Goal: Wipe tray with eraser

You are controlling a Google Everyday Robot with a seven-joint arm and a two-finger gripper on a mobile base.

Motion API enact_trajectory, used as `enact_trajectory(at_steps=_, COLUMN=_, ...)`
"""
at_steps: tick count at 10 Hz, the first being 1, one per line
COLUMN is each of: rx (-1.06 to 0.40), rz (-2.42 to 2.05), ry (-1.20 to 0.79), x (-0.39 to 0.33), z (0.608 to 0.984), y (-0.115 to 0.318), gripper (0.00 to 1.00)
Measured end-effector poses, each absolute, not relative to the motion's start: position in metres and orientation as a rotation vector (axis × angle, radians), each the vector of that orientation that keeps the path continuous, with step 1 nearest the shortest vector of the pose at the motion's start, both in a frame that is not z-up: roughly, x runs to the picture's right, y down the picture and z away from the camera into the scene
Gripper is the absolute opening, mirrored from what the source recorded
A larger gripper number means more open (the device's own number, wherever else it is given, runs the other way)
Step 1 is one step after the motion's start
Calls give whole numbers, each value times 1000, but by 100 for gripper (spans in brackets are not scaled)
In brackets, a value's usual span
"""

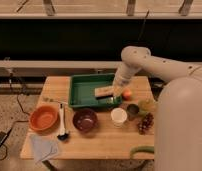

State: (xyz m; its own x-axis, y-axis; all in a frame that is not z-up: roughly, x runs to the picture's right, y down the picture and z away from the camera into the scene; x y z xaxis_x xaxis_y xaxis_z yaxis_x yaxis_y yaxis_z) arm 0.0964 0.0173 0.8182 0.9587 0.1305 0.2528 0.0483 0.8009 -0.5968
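Single arm reaches down from the robot's shoulder over the far right part of the worktop (101, 142). The hand (115, 90) sits over the right end of the tray (83, 95), well above its floor.

Hand is clenched, grasping the eraser (104, 91). The tan block juts out from the fingertips toward the tray's middle. Cannot tell whether the felt underside is touching the tray floor or held above it; there is a dark strip below the block.

Key relation: the eraser's long axis runs roughly along the tray's long side, a little tilted, with the hand at its right end as the camera sees it. All the bare green floor lies on the other side, away from the hand. Judgement: the wiping stroke has to sweep toward the tray's far-left wall, dragging the block broadside or lengthwise, and the right-hand wall just beside the hand leaves little room to back up.

Nearby, outside the tray:
- small orange ball (127, 94) just beside the right wall, close to the wrist
- white cup (119, 116) and maroon bowl (85, 120) in front
- orange bowl (43, 118), white-handled brush (62, 120) and grey-blue cloth (44, 148) well apart at the left

Risk, as I judge it: the wrist nudging the orange ball.
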Motion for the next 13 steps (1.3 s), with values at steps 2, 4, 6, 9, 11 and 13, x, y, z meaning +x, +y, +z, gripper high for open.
enact_trajectory(at_steps=2, rx=-642, rz=44, ry=-291, x=96, z=818, y=17, gripper=0)
enact_trajectory(at_steps=4, rx=-638, rz=44, ry=-287, x=97, z=819, y=17, gripper=0)
enact_trajectory(at_steps=6, rx=-632, rz=46, ry=-278, x=91, z=834, y=14, gripper=0)
enact_trajectory(at_steps=9, rx=-643, rz=60, ry=-297, x=72, z=884, y=7, gripper=0)
enact_trajectory(at_steps=11, rx=-657, rz=69, ry=-307, x=65, z=900, y=5, gripper=0)
enact_trajectory(at_steps=13, rx=-678, rz=73, ry=-313, x=58, z=914, y=8, gripper=0)
